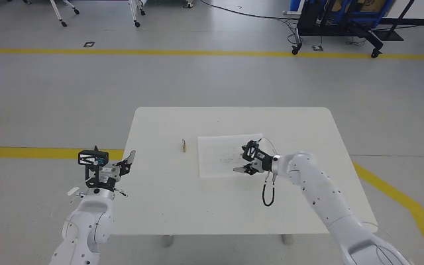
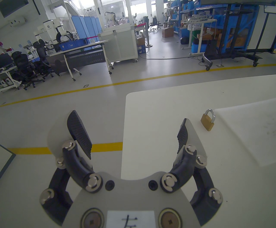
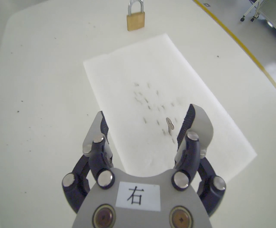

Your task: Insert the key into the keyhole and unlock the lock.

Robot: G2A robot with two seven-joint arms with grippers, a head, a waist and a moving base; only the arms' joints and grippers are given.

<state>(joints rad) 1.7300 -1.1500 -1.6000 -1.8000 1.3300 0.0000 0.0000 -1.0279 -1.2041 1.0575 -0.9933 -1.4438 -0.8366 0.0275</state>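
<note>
Small silver key (image 3: 170, 125) lying flat on a white sheet (image 3: 151, 71), close to one finger of the right gripper (image 3: 146, 113), its fingers (image 3: 189, 116) wide open, gold lock (image 3: 135, 18) on the tabletop (image 3: 43, 75) near the sheet, left gripper (image 2: 129, 117) at the tabletop's edge, fingers (image 2: 77, 131) open, holding nothing

— What's the floor like?
— Grey floor (image 1: 199, 79), with yellow lines (image 1: 199, 52) across it.
— And far off?
— Office chairs (image 2: 23, 64) and a desk (image 2: 86, 58) left, blue racks (image 2: 227, 28) right.
</note>
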